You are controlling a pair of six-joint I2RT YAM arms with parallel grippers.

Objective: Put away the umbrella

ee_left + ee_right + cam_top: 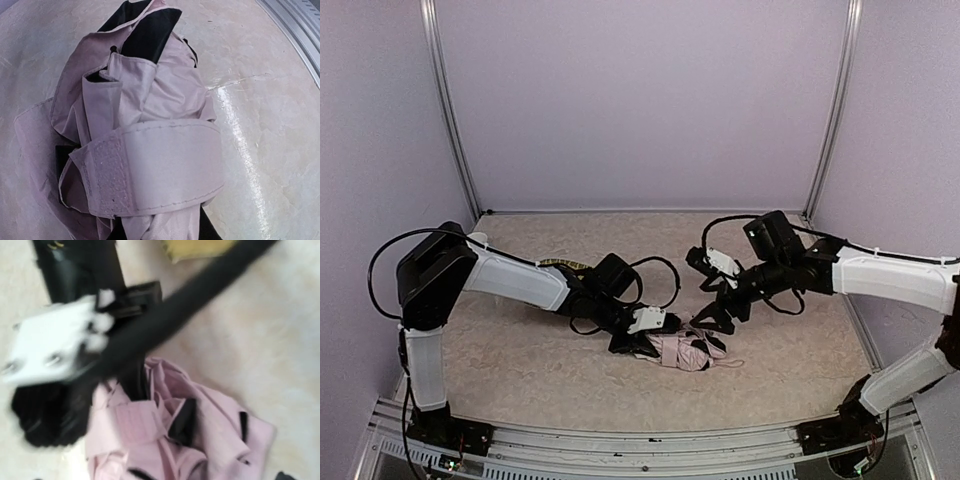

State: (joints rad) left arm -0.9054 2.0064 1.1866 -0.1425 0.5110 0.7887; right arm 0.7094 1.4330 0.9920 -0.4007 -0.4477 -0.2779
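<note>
Sees the umbrella [688, 350] bundled flat on the table [520, 370], strap [165, 170] wrapped round. Puts the left gripper [632, 347] at its left end, gripping it; right gripper [713, 322] just above its right end, parted, empty. Seems mid-fastening; next calls for closing the right gripper on the right end.

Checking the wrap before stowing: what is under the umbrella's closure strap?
Bunched pink fabric of the umbrella passes under the strap, with black showing above and below it. Whatever lies inside the folds is covered.

A tan, speckled table [520, 370] sits inside pale purple walls [640, 100]. A bit of yellow mat [563, 264] lies on it.
</note>
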